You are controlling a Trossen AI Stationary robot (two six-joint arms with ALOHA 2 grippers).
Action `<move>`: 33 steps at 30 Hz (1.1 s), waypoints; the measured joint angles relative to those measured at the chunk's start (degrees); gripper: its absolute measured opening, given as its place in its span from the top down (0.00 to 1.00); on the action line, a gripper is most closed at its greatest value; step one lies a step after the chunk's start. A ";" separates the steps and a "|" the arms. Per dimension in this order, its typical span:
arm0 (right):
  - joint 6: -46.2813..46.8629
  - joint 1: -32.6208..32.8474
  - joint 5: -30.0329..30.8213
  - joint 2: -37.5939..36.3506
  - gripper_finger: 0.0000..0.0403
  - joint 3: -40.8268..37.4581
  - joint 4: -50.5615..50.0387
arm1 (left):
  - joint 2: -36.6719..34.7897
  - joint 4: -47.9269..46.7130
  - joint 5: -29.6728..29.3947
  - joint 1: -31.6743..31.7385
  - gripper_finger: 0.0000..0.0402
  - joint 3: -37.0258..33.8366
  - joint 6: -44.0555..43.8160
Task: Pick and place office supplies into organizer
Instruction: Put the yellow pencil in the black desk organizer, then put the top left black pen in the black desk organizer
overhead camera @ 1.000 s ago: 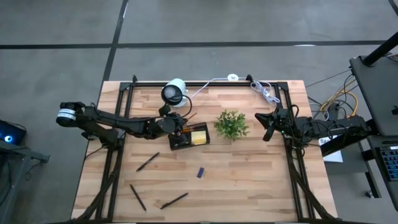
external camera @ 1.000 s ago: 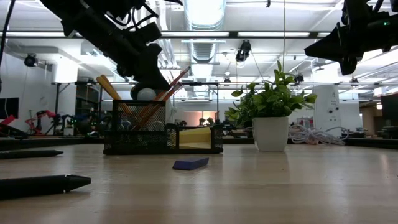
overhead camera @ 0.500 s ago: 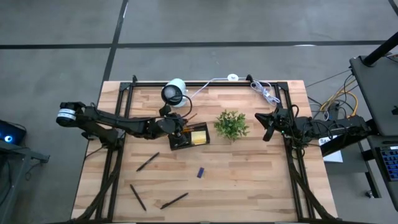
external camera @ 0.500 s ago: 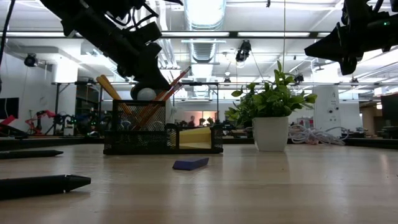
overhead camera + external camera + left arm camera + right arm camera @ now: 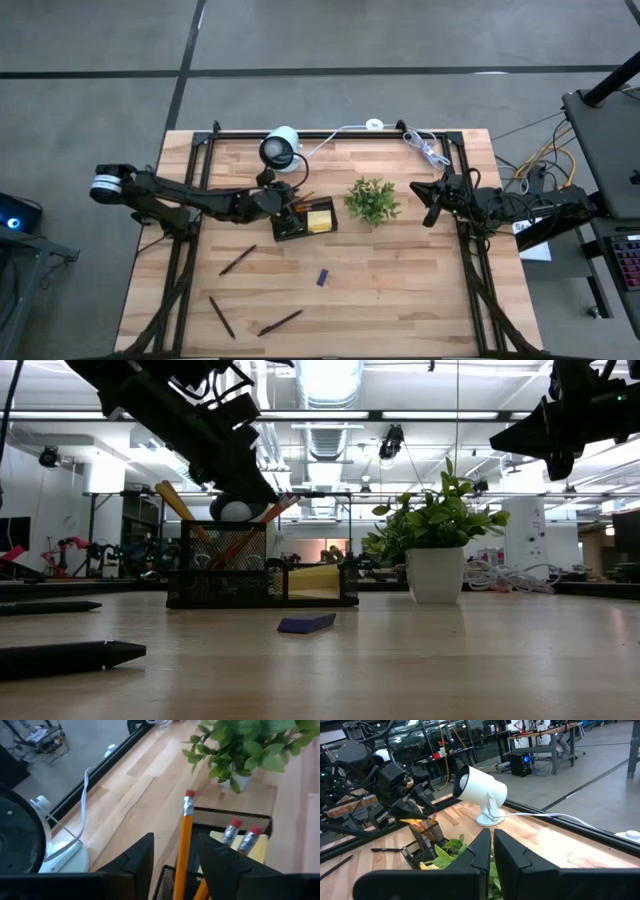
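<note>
Currently your left gripper point(image 5: 284, 205) sits over the organizer point(image 5: 303, 221), fingers point(image 5: 135, 862) open around an orange pencil point(image 5: 185, 845) standing in its mesh cup; the organizer lies toward the worktop's point(image 5: 400, 280) far edge, just beside the plant point(image 5: 372, 199). Your right gripper point(image 5: 432, 200) waits by the right edge, fingers nearly together, holding nothing; three black pens point(image 5: 237, 261) and a blue piece point(image 5: 322, 277) lie loose toward the near edge.

Wood table point(image 5: 400, 290) w/ black organizer point(image 5: 303, 221), plant point(image 5: 372, 200), white lamp point(image 5: 280, 148), 3 pens point(image 5: 237, 261), blue piece point(image 5: 322, 277)
</note>
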 joint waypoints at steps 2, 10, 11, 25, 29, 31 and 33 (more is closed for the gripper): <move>-0.01 0.00 0.00 0.00 0.97 0.00 0.00 | -0.30 0.02 0.98 -0.02 0.65 0.97 0.00; -0.17 0.00 0.02 -0.03 0.97 0.00 0.00 | -2.79 0.10 4.43 -0.02 0.65 6.47 -0.02; -0.17 0.00 0.00 -0.03 0.97 0.00 0.00 | -3.18 0.31 5.27 -0.02 0.65 7.10 -0.11; -0.15 -0.02 0.02 -0.05 0.97 0.00 0.04 | -3.94 -0.04 21.61 -2.21 0.65 13.79 -7.72; -0.17 -0.02 0.02 -0.05 0.97 0.00 0.02 | -3.94 -1.00 21.67 -4.19 0.65 14.25 -8.64; -0.17 -0.02 0.02 -0.05 0.97 0.00 0.02 | -3.94 -3.23 21.80 -5.11 0.65 14.25 -11.71; -0.15 0.00 0.02 -0.03 0.97 0.00 0.02 | -3.94 -6.41 21.80 -6.09 0.65 14.23 -15.60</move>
